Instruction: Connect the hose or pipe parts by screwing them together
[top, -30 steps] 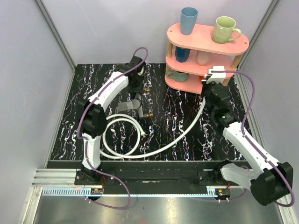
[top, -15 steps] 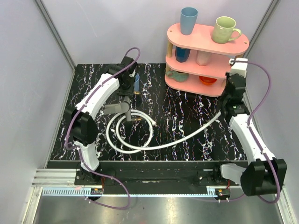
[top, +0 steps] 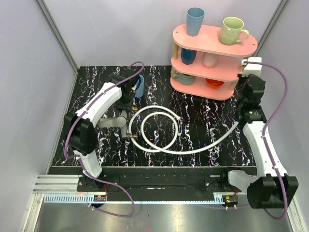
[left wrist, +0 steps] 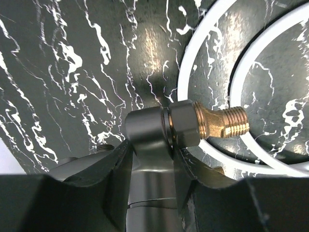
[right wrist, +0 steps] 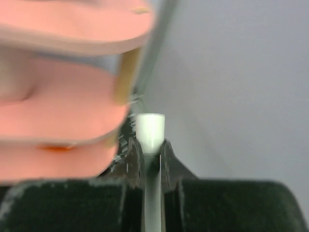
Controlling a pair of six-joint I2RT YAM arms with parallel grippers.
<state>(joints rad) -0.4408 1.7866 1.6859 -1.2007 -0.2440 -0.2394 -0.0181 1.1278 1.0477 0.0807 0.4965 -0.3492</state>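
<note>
Left fingers point(left wrist: 108, 174) clamp the grey pipe piece point(left wrist: 149, 130), its brass threaded fitting point(left wrist: 219, 123) exposed. Right fingers point(right wrist: 131, 157) pinch the white hose point(right wrist: 150, 126) end by the pink shelf point(right wrist: 58, 116) — the rest is looped on the bench point(top: 203, 104). Ends well apart. Judged step: pre-mating. Next — bring ends together, align axes, rotate.

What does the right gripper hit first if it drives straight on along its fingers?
Most likely the grey wall: the right gripper, shut on the white hose, aims just right of the pink shelf and its wooden post. The view is blurred, so clearance from the post is unclear.
</note>
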